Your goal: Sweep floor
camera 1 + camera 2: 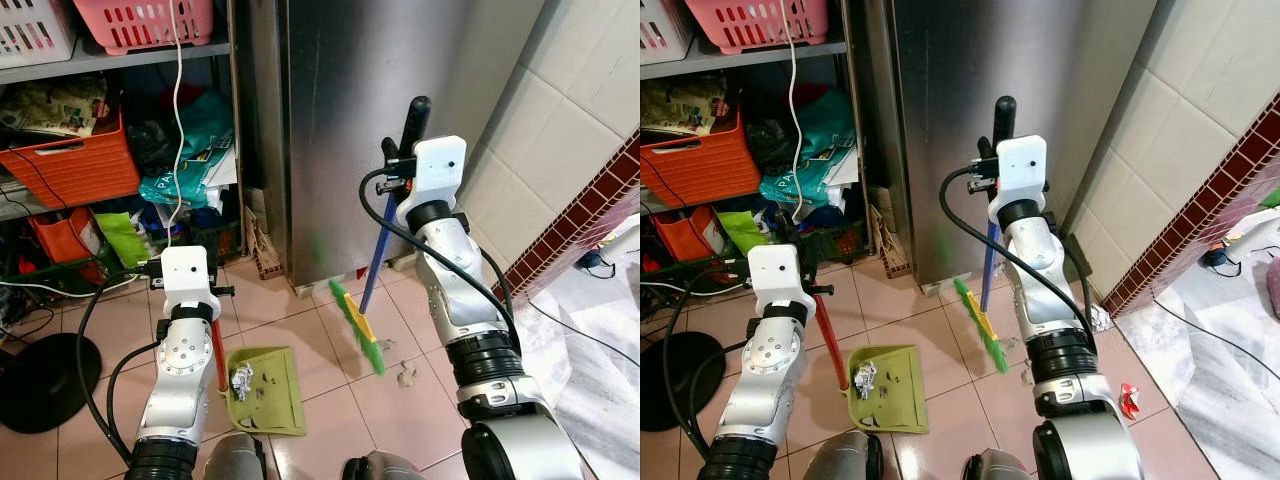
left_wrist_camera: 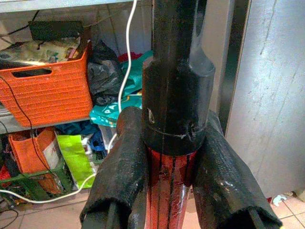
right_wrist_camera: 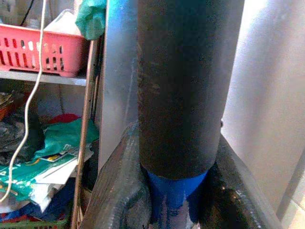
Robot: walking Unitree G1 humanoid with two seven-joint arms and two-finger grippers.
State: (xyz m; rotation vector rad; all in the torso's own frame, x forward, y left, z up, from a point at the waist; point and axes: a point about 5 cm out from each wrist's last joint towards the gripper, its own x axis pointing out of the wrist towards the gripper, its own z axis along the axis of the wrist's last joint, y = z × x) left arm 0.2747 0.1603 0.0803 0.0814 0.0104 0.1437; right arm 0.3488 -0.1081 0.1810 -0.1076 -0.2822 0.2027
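you had the right gripper [image 3: 174, 200] up high in front of the tall shiny steel cabinet [image 1: 380, 110], with its two black fingers [image 3: 121, 200] squeezed tight on the broom's long blue stick with the black top grip [image 1: 385, 235]. the stick leaned a little, and the green and yellow brush head [image 1: 358, 328] sat low over the pink floor tiles [image 1: 330, 390], just in front of the cabinet's bottom edge; you could not tell if the bristles touched the tiles. a small grey scrap of litter [image 1: 406, 376] lay on the tiles just beside the brush head, on the side near the right arm. your left gripper [image 2: 167, 191] was lower, on the left, and its two black fingers [image 2: 119, 181] were pressed against both sides of the red stick with the black cap [image 2: 167, 191] of the lime green plastic dustpan [image 1: 270, 390]. the dustpan lay flat on the tiles near the left arm, well apart from the brush head, with a crumpled ball of silver foil [image 1: 241, 380] and a few dark crumbs in it. behind the left arm stood the metal shelf rack [image 1: 100, 60] with an orange plastic crate [image 1: 75, 160], a pink plastic basket [image 1: 145, 22], and a hanging white cord [image 1: 178, 120]. a black round stand base [image 1: 40, 380] sat on the floor at the far left.
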